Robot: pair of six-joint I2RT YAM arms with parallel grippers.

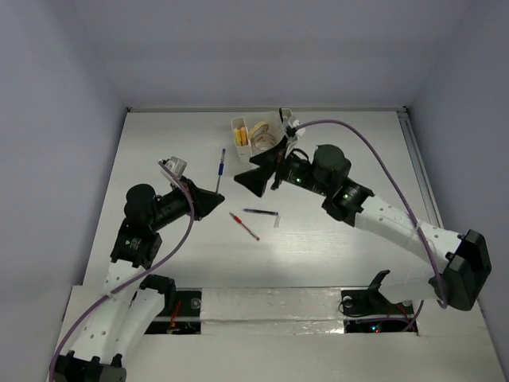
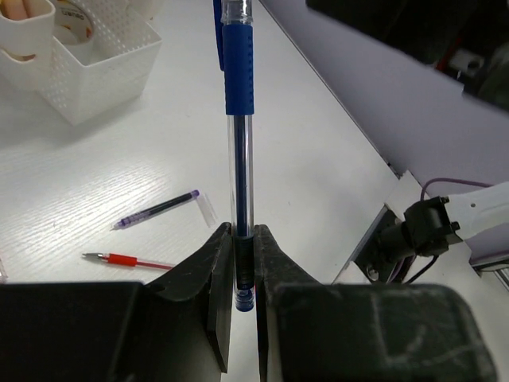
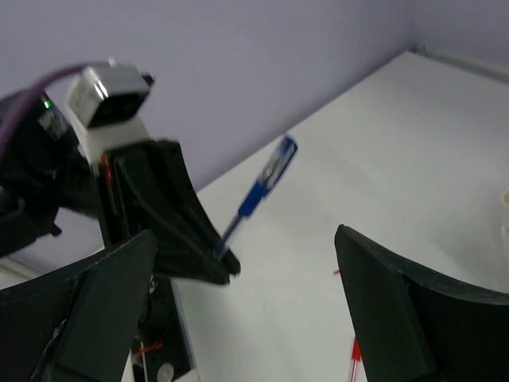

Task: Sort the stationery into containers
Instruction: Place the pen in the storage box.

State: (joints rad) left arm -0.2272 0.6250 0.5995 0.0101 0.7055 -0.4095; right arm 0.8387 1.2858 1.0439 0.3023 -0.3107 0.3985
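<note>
My left gripper [image 1: 213, 204] is shut on the back end of a blue pen [image 1: 220, 169], which sticks out toward the far side; in the left wrist view the pen [image 2: 238, 95] is held between the closed fingers [image 2: 213, 263]. My right gripper [image 1: 253, 180] is open and empty, facing the left gripper [image 3: 179, 239] and the blue pen [image 3: 258, 195]. A red pen [image 1: 244, 226] and a dark thin pen [image 1: 261, 212] lie on the table between the arms. The white organizer [image 1: 234, 127] at the back holds yellow sticks [image 1: 241, 135] and a tape roll [image 1: 258, 131]; the right arm partly hides it.
In the left wrist view, the organizer [image 2: 103, 79] is at the upper left, and the dark pen [image 2: 155, 211] with a clear cap [image 2: 207, 208] and the red pen [image 2: 131, 260] lie on the white table. The right arm's body [image 1: 330, 171] stands beside the organizer.
</note>
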